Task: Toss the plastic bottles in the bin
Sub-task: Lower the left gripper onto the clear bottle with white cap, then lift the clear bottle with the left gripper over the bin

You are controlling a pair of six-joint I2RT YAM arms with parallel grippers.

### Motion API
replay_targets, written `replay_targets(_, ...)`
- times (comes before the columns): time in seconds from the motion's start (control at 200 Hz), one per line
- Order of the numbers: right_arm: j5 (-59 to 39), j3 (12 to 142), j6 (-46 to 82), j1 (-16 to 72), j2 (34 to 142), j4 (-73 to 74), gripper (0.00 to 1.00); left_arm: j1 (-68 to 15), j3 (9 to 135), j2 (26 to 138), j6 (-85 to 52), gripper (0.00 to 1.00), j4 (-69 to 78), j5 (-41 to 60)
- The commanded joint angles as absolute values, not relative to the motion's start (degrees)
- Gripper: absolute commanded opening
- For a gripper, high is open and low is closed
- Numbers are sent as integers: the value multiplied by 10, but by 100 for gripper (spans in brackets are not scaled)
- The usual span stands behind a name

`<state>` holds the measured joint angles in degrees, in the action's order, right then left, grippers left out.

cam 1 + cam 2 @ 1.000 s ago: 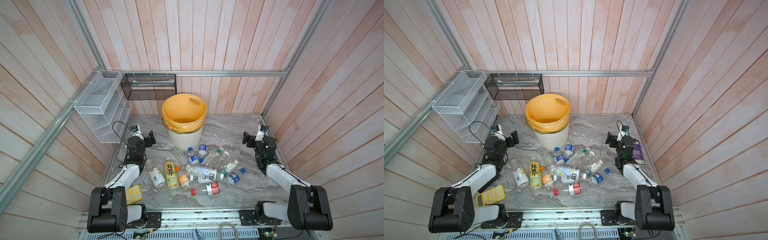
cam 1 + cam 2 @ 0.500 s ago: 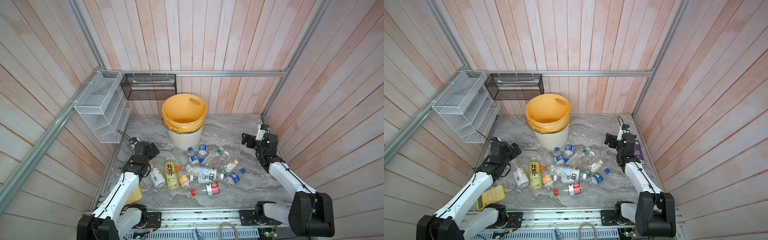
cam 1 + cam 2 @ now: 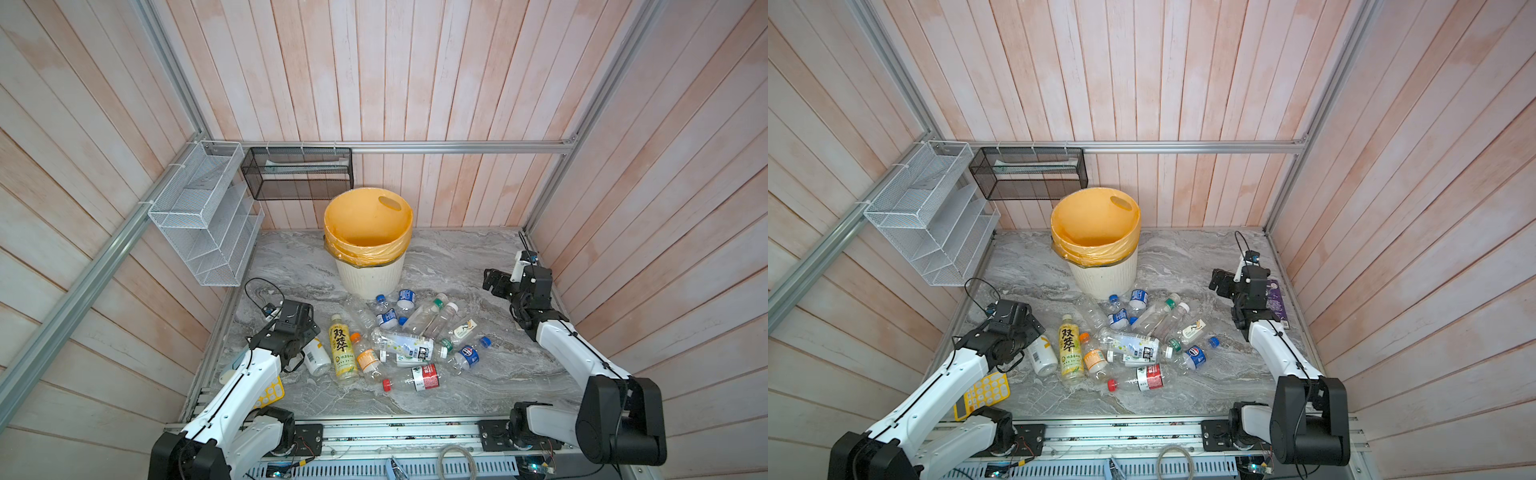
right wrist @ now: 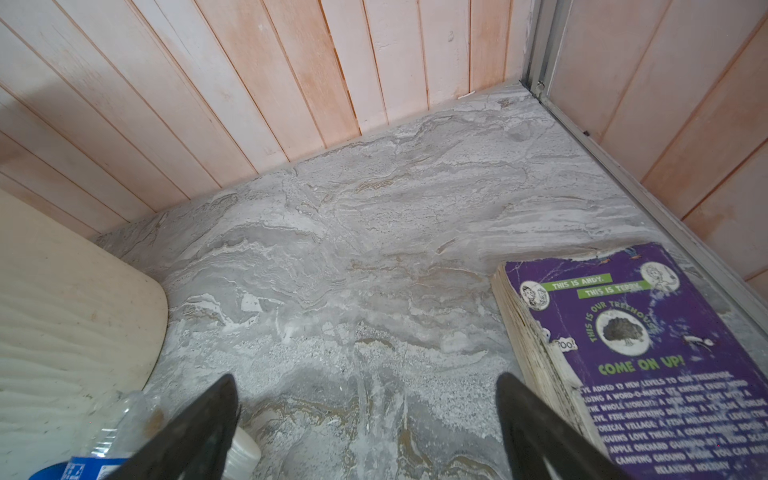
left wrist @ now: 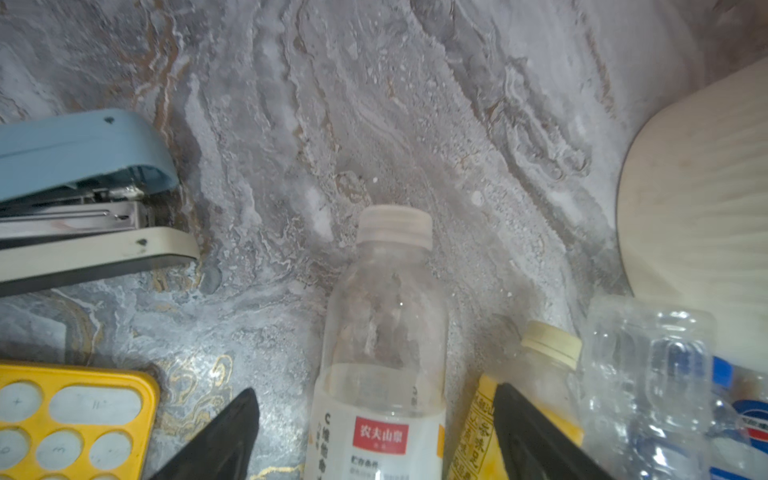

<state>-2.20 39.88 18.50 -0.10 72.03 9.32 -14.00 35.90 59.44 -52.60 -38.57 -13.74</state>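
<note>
Clear bottle (image 5: 382, 324) lies between the jaws of the left pincer (image 5: 374, 390), spread wide and not gripping; right pincer (image 4: 365, 382) gapes empty above the worktop (image 4: 374, 249); bin (image 3: 370, 274) stands beyond both.

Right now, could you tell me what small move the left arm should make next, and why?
Probably close the left gripper on the white-capped bottle: its open jaws straddle the bottle's body, with a gap showing on each side.

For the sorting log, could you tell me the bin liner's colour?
Yellow-orange bin liner, clearest in a top view.
</note>
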Motion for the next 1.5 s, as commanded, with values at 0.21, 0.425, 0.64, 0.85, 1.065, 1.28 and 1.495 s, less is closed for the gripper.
replay_targets(0.21,5,417,213,-4,726,79,96,-145,323,658,-515,86,-336,-91)
replay_targets(0.425,11,420,216,-4,726,75,96,-146,315,690,-505,74,-303,-79)
replay_targets(0.64,16,420,221,-3,725,73,96,-145,320,654,-513,61,-309,-91)
replay_targets(0.85,22,420,225,-3,727,76,96,-144,375,543,-510,60,-344,-152)
replay_targets(1.065,19,411,239,-4,722,89,96,-142,551,511,-412,60,-333,-214)
replay_targets(1.28,14,404,244,-4,708,90,96,-143,766,622,-291,59,-221,-190)
replay_targets(1.495,-7,402,247,-4,689,87,96,-185,1047,873,-234,62,-219,-97)
